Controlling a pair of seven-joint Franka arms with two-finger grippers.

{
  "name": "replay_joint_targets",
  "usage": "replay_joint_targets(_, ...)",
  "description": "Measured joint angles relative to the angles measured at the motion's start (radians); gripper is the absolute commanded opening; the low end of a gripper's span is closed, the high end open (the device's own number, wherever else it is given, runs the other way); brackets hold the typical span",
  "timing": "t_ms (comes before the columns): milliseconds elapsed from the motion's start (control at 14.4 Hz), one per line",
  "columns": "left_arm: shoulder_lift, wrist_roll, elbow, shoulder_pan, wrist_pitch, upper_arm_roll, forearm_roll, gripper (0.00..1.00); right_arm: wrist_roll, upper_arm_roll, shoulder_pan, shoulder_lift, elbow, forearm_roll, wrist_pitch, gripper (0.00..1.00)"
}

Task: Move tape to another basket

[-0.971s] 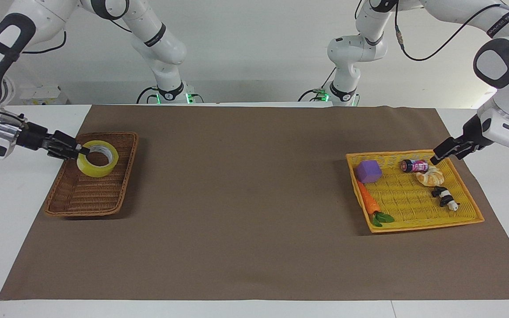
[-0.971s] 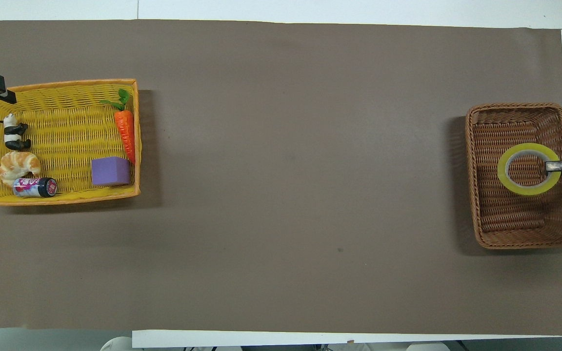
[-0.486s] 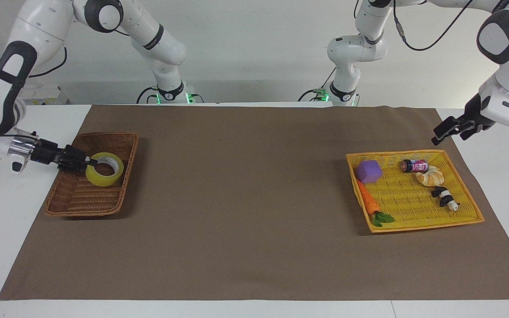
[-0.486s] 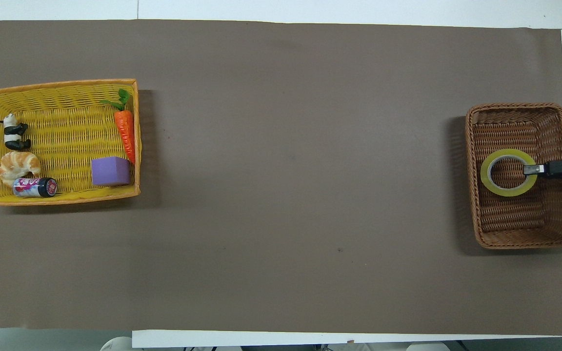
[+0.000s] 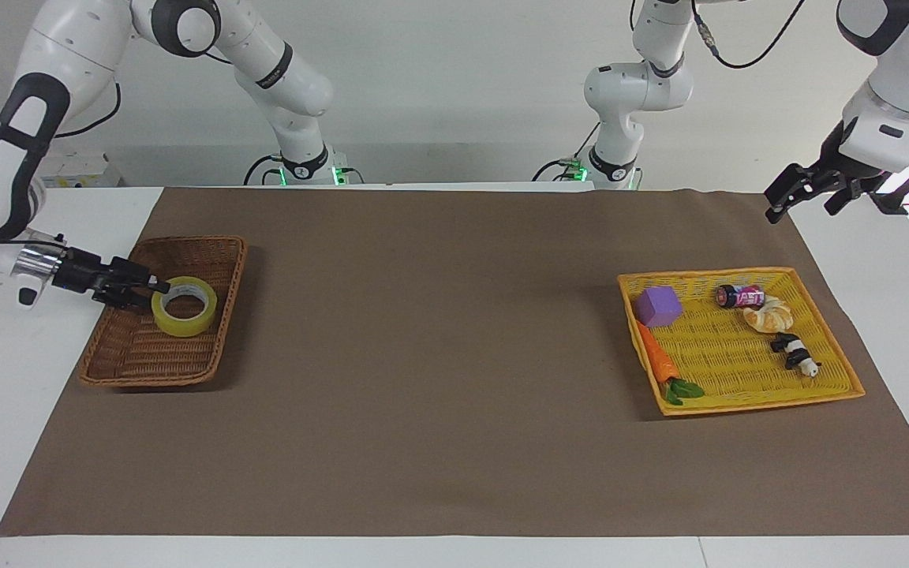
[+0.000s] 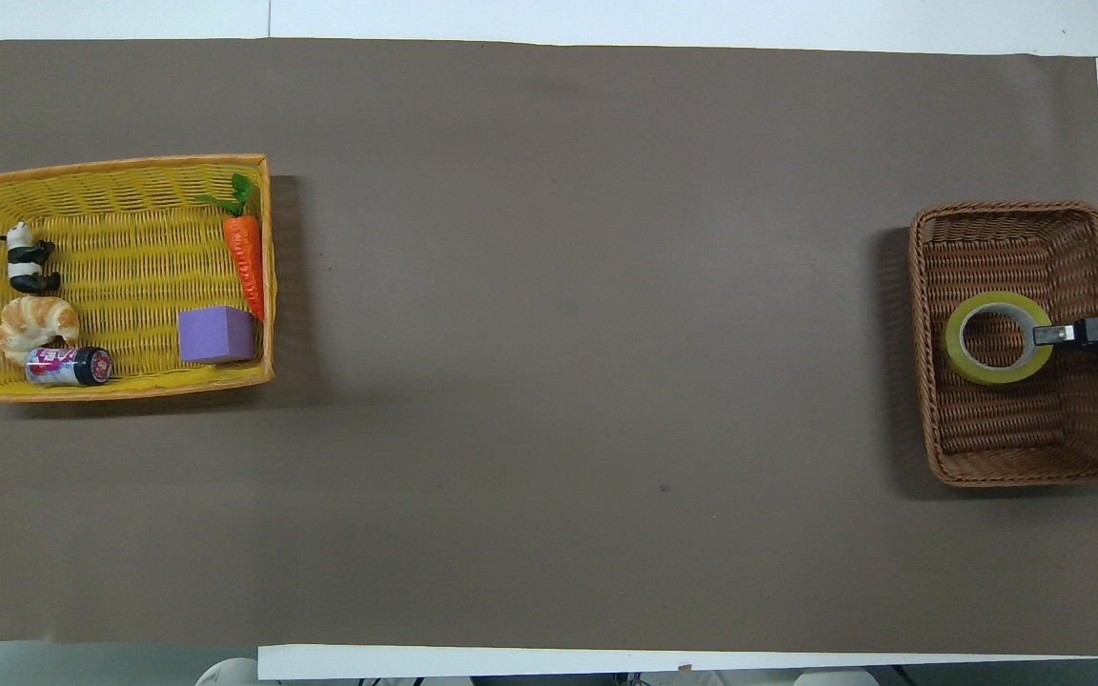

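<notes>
Tape (image 5: 184, 306): translucent yellow roll, white core, flat in basket (image 5: 139, 359).

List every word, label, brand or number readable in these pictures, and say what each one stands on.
None can be read with certainty.
The can in the yellow basket: pink and white lettering, too blurred to read.
The tape in the brown basket: inner core shows no legible print.
The band on the right arm: no legible text.
</notes>
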Motion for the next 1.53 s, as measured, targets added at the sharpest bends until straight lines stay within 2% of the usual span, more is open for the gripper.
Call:
replay_joint_targets(208, -0.036, 0.0, -0.025, 0.0, -0.003, 0.0, 0.001, 1.0, 0.015, 0.005, 0.1, -0.114, 0.022, -0.228, 0.101, 1.0)
replay_joint_targets(347, -0.064, 0.0, -0.061, 0.0, -0.006, 0.0, 0.001, 1.0, 0.127, 0.007, 0.204, -0.222, 0.042, -0.389, 0.115, 1.0)
replay_joint_targets(486, -0.081, 0.0, -0.092, 0.0, -0.005, 0.0, 0.001, 1.0, 0.314, 0.009, 0.285, -0.312, 0.055, -0.511, 0.095, 1.0)
replay_joint_targets(694, -0.083, 0.0, -0.109, 0.0, -0.004, 0.0, 0.001, 1.0, 0.533, 0.011, 0.353, -0.415, 0.07, -0.596, -0.002, 1.0)
replay_joint_targets(902, -0.083, 0.0, -0.122, 0.0, -0.004, 0.0, 0.001, 1.0, 0.604, 0.013, 0.416, -0.452, 0.128, -0.628, -0.107, 1.0)
replay_joint_targets(1318, -0.083, 0.0, -0.126, -0.001, -0.004, 0.001, 0.001, 1.0, 0.696, 0.018, 0.526, -0.455, 0.162, -0.642, -0.145, 1.0)
replay_joint_targets(1526, -0.083, 0.0, -0.127, 0.0, -0.005, 0.008, 0.001, 1.0, 0.732, -0.007, 0.559, -0.459, 0.171, -0.646, -0.17, 1.0)
